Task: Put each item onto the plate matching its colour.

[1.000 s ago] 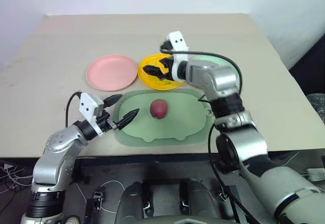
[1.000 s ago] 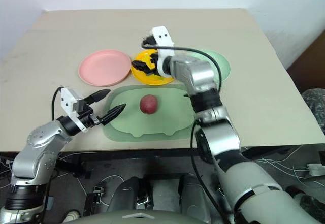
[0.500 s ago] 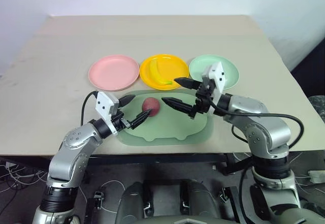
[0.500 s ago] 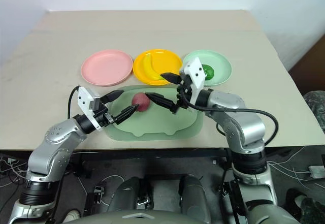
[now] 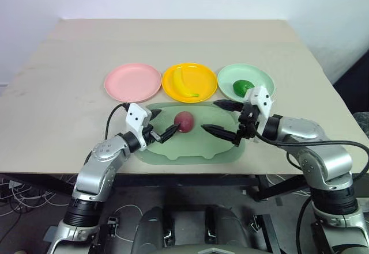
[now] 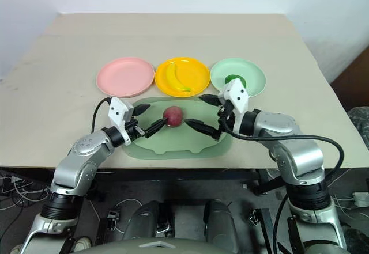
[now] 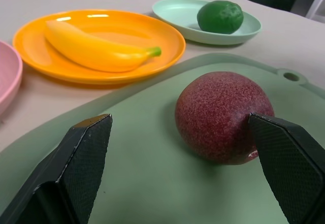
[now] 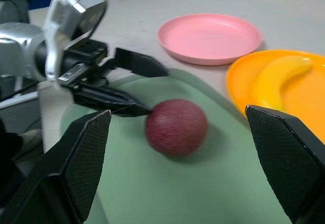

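Observation:
A dark red-purple fruit (image 5: 184, 121) lies on the pale green tray (image 5: 190, 148). My left gripper (image 5: 166, 121) is open at the fruit's left side, one fingertip close against it; in the left wrist view the fruit (image 7: 223, 115) lies between the fingers (image 7: 84, 155). My right gripper (image 5: 209, 116) hangs open just right of the fruit, holding nothing. The yellow banana (image 5: 183, 86) lies on the yellow plate (image 5: 203, 72). The green fruit (image 5: 243, 86) sits on the mint green plate (image 5: 260, 76). The pink plate (image 5: 132, 82) holds nothing.
The three plates stand in a row behind the tray, pink at the left, mint green at the right. The beige table (image 5: 69, 52) stretches bare around them. The tray's front edge lies close to the table's near edge.
My right gripper has drawn back from over the yellow plate to the tray's right side, leaving the banana on that plate. My left gripper has moved right, up to the red fruit.

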Robot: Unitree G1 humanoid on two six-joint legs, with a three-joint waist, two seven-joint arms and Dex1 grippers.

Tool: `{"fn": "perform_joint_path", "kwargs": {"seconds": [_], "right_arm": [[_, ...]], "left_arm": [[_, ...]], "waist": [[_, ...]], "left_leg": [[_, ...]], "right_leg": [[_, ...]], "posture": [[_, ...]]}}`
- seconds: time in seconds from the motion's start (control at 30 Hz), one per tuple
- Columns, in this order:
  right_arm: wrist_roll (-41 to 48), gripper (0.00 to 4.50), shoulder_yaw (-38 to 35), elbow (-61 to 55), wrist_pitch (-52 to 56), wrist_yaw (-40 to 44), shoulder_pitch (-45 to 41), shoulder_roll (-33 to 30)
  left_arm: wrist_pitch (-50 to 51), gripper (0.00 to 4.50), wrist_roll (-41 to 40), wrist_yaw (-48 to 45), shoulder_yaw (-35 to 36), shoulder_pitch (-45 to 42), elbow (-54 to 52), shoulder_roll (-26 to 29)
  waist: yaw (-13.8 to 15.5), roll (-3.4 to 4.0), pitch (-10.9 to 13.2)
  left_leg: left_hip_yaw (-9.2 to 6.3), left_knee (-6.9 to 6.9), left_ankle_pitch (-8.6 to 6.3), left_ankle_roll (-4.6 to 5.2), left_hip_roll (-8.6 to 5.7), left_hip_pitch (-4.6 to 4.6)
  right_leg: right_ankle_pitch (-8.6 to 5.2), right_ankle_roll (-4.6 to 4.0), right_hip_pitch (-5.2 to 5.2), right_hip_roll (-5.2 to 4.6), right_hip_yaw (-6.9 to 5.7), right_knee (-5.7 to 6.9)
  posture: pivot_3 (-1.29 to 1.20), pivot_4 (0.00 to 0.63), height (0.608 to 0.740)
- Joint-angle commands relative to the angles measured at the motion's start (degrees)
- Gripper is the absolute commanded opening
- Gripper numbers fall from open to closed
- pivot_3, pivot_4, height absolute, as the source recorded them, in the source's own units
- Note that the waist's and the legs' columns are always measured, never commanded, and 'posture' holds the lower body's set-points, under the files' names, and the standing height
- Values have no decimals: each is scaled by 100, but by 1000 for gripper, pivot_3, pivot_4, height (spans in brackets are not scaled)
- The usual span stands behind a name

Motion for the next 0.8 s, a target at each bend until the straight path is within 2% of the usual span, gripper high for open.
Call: {"fn": "perform_joint_path", "kwargs": {"seconds": [0.03,0.3,0.8], "right_arm": [[115,4491,-163,-268,-54,-14,210,-176],[267,4491,-329,-509,39,-266,526,-325],[251,4491,-492,-494,-11,-529,695,-605]], "left_arm": [[-279,4500,92,-164,-82,-119,190,-71],[-450,4500,15,-621,-141,-459,529,-253],[-733,4500,450,-635,-359,-1292,1634,-738]], "waist": [[28,-2,-2],[21,-3,-2],[19,-4,-1]], "left_leg": [[-3,1,-1,1,1,0],[-6,6,-4,7,2,-4],[-8,9,-4,11,-1,-4]], "right_leg": [[0,0,2,-1,-1,-1],[-1,-2,3,-5,-2,-4],[0,0,8,-4,-2,-5]], "posture": [[0,150,695],[0,150,695],[0,150,695]]}}
